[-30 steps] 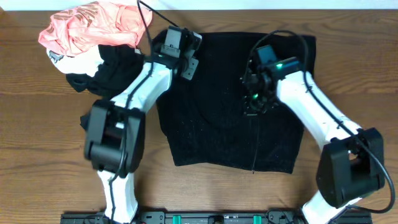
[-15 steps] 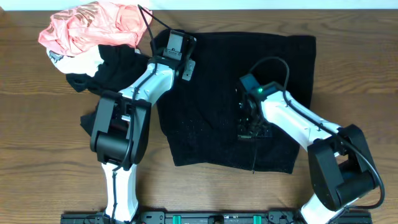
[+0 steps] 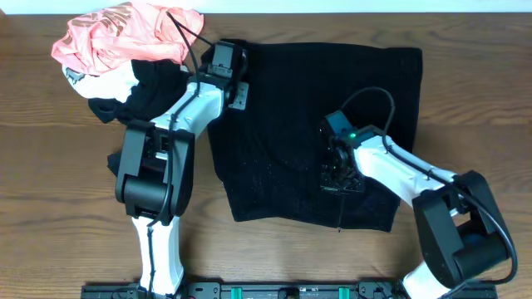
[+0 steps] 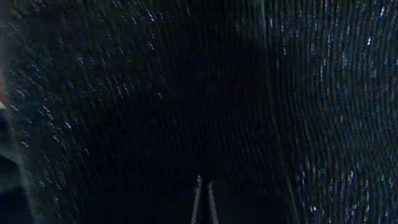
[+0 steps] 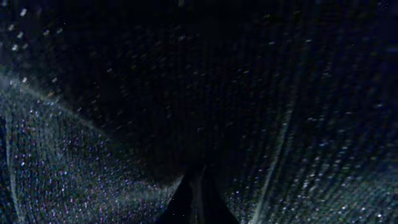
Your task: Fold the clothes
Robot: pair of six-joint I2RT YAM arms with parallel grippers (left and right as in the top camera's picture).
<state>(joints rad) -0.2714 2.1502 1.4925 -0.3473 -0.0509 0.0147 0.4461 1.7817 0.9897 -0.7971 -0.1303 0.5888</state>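
A large black fuzzy knit garment (image 3: 316, 133) lies spread flat across the middle of the brown wooden desk (image 3: 50, 183). The left gripper (image 4: 203, 200) sits at the garment's 10 o'clock corner, jaws closed tight against the knit. The right gripper (image 5: 196, 185) is toward 5 o'clock from the garment's centre, jaws closed on a pinch of fabric, with creases fanning out. A crumpled salmon-pink garment (image 3: 125, 37) lies at the desk's 10 o'clock.

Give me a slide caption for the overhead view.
Left gripper and right gripper, both shut, down on a black knit garment spread on a wooden table.
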